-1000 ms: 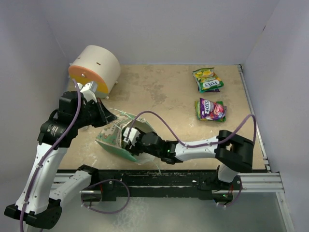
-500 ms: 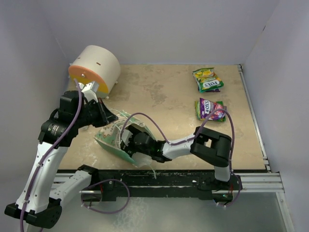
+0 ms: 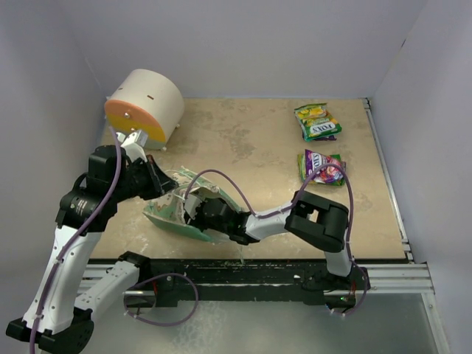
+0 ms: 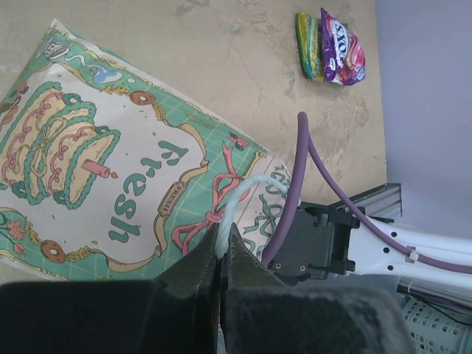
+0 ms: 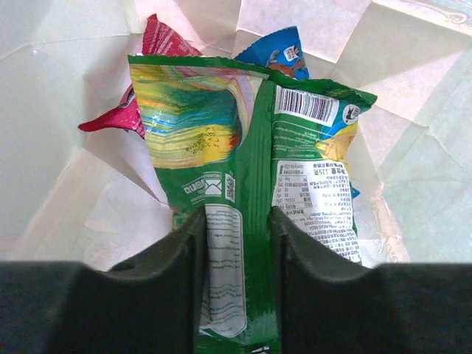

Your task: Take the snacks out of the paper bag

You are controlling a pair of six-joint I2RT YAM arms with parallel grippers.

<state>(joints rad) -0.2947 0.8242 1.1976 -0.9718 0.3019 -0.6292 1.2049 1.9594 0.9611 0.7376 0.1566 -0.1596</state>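
Right gripper (image 5: 236,218), arm stretched low into the paper bag (image 3: 166,219), pinches a green-white snack packet (image 5: 302,177) — glossy, barcode showing.

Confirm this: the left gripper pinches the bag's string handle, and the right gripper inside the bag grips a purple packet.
Not purple: the right wrist view shows the right gripper closed on a green packet inside the paper bag. The left gripper does pinch the string handle.
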